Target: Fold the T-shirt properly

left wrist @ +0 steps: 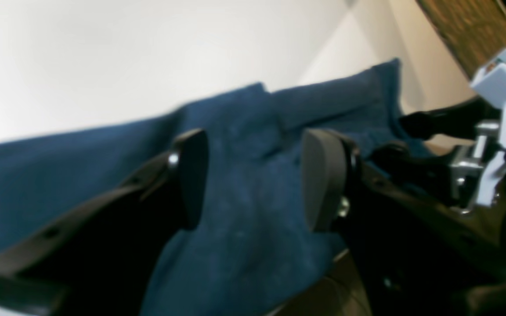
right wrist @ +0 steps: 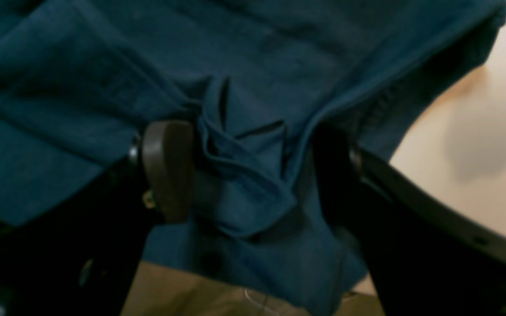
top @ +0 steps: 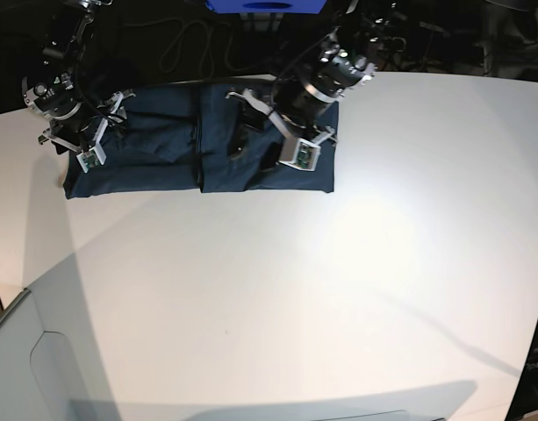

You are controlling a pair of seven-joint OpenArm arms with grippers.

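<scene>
The dark navy T-shirt (top: 163, 158) lies folded into a long band across the far side of the white table (top: 295, 289). Over its right end stands the arm with the left wrist camera (top: 312, 88). In the left wrist view, my left gripper (left wrist: 257, 175) is open, its two dark pads (left wrist: 191, 175) wide apart above the blue cloth (left wrist: 59, 175). Over the band's left end stands the other arm (top: 62, 96). My right gripper (right wrist: 251, 171) is also open, and a rucked fold of the T-shirt (right wrist: 279, 52) sits loose between its pads (right wrist: 167, 171).
A blue box (top: 264, 4) and dark cables (top: 190, 44) sit beyond the table's far edge. A grey panel (top: 23, 368) stands at the near left corner. A white bracket (left wrist: 499, 79) shows at the right of the left wrist view.
</scene>
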